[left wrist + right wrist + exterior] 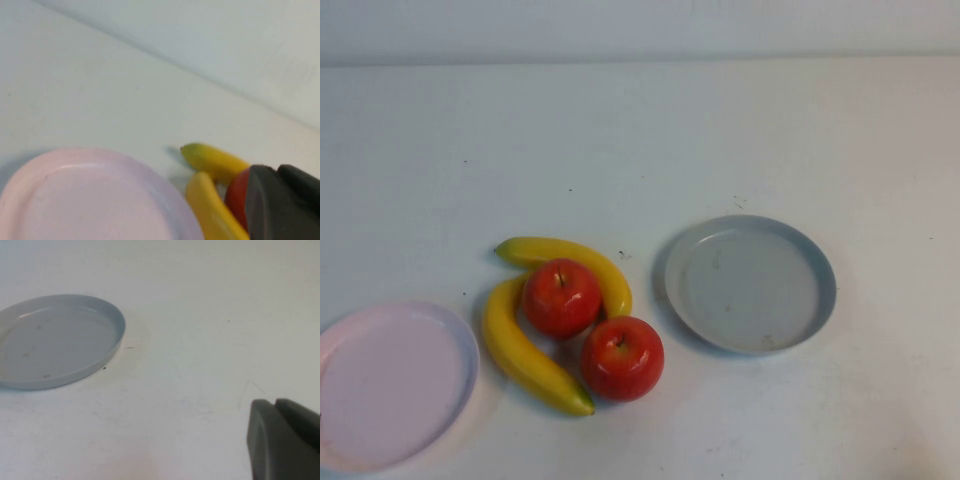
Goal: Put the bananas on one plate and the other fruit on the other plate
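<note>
Two bananas lie on the white table between the plates: one (pixel 570 256) arcs behind, the other (pixel 525 352) curves at the left. Two red apples (pixel 561 297) (pixel 622 357) sit against them. The grey-blue plate (pixel 750 285) is empty at the right. The pale pink plate (pixel 390 385) is empty at the front left. Neither gripper shows in the high view. My left gripper (pixel 278 171) is shut and empty, near the pink plate (pixel 90 200), with the bananas (pixel 215 160) and an apple (pixel 237 196) just beyond it. My right gripper (pixel 276 404) is shut and empty over bare table, apart from the grey-blue plate (pixel 55 340).
The white table runs back to a pale wall (pixel 640 25). Small dark specks mark the table top (pixel 620 255).
</note>
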